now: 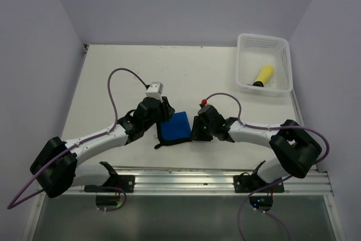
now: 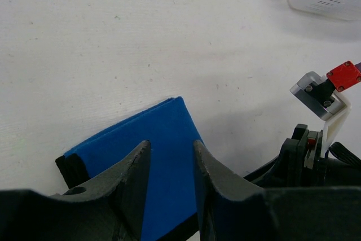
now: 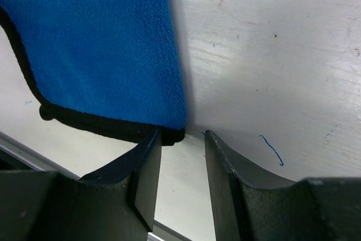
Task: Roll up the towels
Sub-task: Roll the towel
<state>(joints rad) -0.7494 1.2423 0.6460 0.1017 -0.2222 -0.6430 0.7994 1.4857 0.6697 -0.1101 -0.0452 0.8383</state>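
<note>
**White table, one blue towel between two open grippers**

On the white table (image 1: pixel 186 66), both pairs of dark fingers are parted and hold nothing. The left gripper (image 2: pixel 169 152) stands well above the bright blue towel with black edging (image 2: pixel 163 122), so that blue cloth shows in the gap between its two fingertips. The tips do not touch the cloth. The right gripper (image 3: pixel 181 139) is also spread. One of its fingertips (image 3: pixel 151 145) is just beside the black-edged corner of the blue towel (image 3: pixel 101 43), and in the gap between its fingers that corner shows beside bare table (image 3: pixel 271 55).

In the view from above, the blue towel (image 1: pixel 176 125) lies folded flat, with its layers visible at one edge. It is between the left gripper (image 1: pixel 163 118) and the right gripper (image 1: pixel 194 128), near the front of the table and just behind the grey metal rail (image 1: pixel 186 180) where both arms are bolted.

Well apart from it, in the far right corner, stands a white perforated plastic basket (image 1: pixel 265 42). Inside lies the bright yellow towel (image 1: pixel 263 75), which looks like a short roll with a dark end. Pale lilac walls (image 1: pixel 186 4) close the table on three sides.
</note>
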